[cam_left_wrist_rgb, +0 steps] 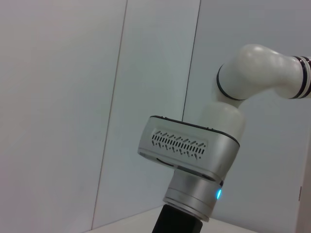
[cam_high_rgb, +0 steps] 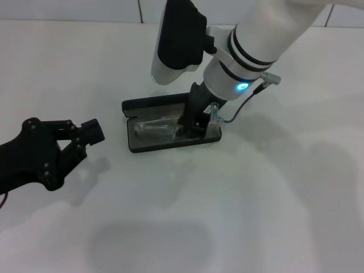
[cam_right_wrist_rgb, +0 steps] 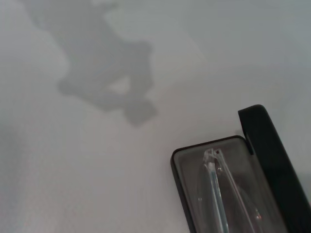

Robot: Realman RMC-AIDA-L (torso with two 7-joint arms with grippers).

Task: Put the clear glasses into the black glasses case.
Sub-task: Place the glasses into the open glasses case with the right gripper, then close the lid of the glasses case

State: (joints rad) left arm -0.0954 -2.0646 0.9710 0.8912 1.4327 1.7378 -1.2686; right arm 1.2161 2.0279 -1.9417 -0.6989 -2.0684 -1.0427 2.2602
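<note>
Hiding clear glasses (cam_high_rgb: 156,128): right gripper (cam_high_rgb: 192,126)

Desk: you are looking at a plain white matte desk (cam_high_rgb: 273,216) that fills nearly the whole head view.
Shadows: soft grey patches lie on the desk near you and toward your right; the right wrist view shows another blotchy shadow (cam_right_wrist_rgb: 109,73) on the same white surface.
Wall: behind the desk you see a pale panelled wall (cam_left_wrist_rgb: 58,97), its panels split by thin dark vertical seams (cam_left_wrist_rgb: 192,63).
Light: even and diffuse, no hard glare.
</note>
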